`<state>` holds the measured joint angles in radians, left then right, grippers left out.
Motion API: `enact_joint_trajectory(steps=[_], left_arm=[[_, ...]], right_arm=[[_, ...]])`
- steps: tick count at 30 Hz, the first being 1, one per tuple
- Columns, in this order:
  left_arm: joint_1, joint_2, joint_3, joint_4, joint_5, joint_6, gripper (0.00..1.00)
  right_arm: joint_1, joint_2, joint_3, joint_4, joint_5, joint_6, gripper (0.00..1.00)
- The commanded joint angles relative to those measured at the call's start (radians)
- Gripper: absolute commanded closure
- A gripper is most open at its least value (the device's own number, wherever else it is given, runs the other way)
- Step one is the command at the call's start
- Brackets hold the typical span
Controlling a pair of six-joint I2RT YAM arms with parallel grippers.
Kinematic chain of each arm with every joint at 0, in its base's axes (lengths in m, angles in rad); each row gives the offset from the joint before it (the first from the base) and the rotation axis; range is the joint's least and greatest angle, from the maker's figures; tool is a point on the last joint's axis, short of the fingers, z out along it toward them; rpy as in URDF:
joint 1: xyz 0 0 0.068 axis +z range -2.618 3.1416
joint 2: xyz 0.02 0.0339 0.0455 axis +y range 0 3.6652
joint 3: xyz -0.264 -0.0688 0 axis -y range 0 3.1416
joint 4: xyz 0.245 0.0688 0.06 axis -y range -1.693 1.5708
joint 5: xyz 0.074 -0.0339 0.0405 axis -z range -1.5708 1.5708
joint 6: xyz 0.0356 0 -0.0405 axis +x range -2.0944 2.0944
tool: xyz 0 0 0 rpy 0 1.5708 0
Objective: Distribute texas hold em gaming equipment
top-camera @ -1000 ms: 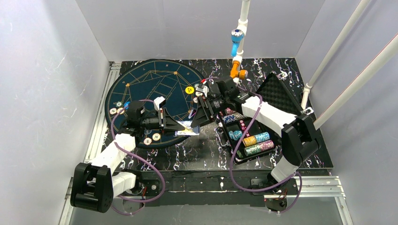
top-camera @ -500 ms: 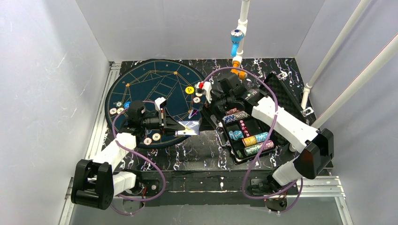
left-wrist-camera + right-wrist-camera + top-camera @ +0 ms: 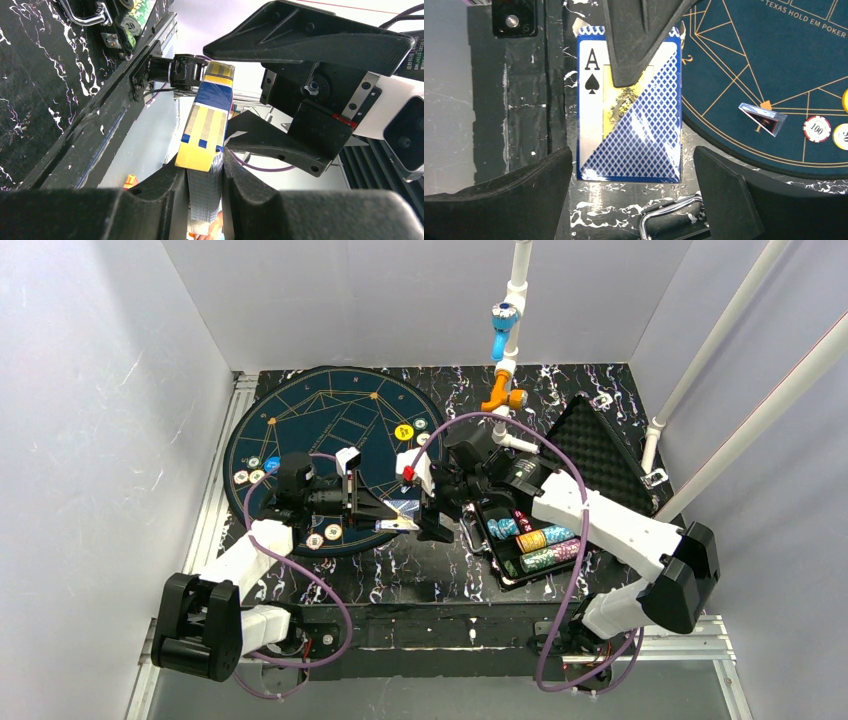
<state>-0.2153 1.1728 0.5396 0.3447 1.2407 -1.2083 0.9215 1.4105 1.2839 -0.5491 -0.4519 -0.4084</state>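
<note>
Top external: left gripper (image 3: pixel 388 512) clamped on a pack of cards (image 3: pixel 405 508), held over the near right edge of the round mat (image 3: pixel 330 420). Right gripper (image 3: pixel 432 512), fingers apart, sits just beside the pack on its right. Chips (image 3: pixel 322 536) lie on the mat's near-left rim, with more in rows in the open case (image 3: pixel 600 455) to the right.

Left wrist: pack gripped by one end between both fingers. Its long axis runs out from the left gripper towards the right gripper's spread fingers.

Right wrist: pack seen face-on, ace of spades showing, centred in the gap. Its long edges run parallel to the fingers and appear clear of both. Judgement: handover pending; the right gripper would close across the pack's short width.
</note>
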Motion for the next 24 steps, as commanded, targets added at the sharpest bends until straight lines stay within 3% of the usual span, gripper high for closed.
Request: enact_joint_trajectory(steps=[1,13,17,19,21,24], left_arm=[[-0.008,-0.007,0.044,0.020,0.057,0.004,1.00],[-0.016,0.007,0.055,0.024,0.064,0.000,1.00],[-0.016,0.009,0.056,0.025,0.068,0.001,1.00],[-0.016,0.009,0.052,0.025,0.064,-0.001,1.00],[-0.016,0.008,0.050,0.026,0.057,-0.007,1.00],[-0.016,0.011,0.051,0.026,0.050,-0.014,0.78]], right_arm=[[0.011,-0.010,-0.018,0.080,0.042,-0.049,0.02],[0.038,-0.001,-0.045,0.040,0.034,-0.141,0.04],[0.048,0.012,-0.037,0.037,0.043,-0.153,0.09],[0.050,0.018,-0.022,0.032,0.043,-0.156,0.16],[0.050,0.023,-0.007,0.008,0.048,-0.168,0.29],[0.050,0.031,0.025,-0.064,0.062,-0.186,0.48]])
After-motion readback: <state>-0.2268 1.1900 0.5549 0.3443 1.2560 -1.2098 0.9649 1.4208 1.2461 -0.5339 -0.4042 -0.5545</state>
